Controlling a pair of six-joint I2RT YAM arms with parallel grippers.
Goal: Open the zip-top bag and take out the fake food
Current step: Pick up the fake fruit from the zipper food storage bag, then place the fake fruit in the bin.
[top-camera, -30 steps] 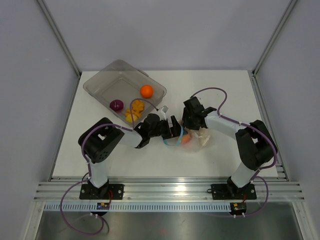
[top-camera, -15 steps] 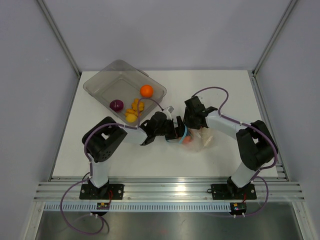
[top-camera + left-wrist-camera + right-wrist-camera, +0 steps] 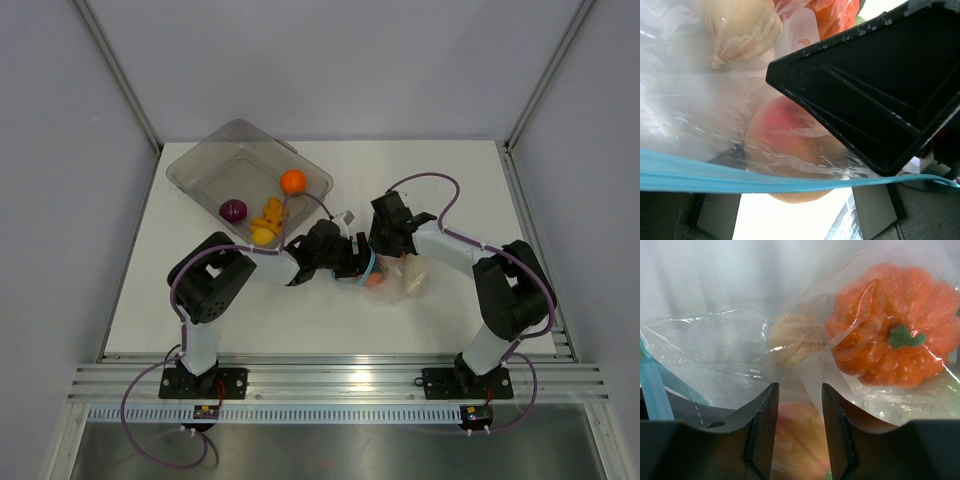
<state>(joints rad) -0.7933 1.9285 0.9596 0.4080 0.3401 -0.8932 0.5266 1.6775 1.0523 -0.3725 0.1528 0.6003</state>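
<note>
White table [image 3: 450,170], flat, matte, fenced by a metal frame. Directly on it:
1. Grey translucent tray [image 3: 210,170], rectangular, set askew at the far left corner.
2. Zip-top bag [image 3: 408,282], clear and crinkled, right of the tray and nearer the front edge, well apart from it; its underside seems to rest on the surface.

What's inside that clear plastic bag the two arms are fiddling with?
Through the zip-top bag you can see an orange toy pumpkin with a green stem, a pale beige ribbed piece and a peach. Crinkled folds of plastic hide whatever else may lie inside.
</note>
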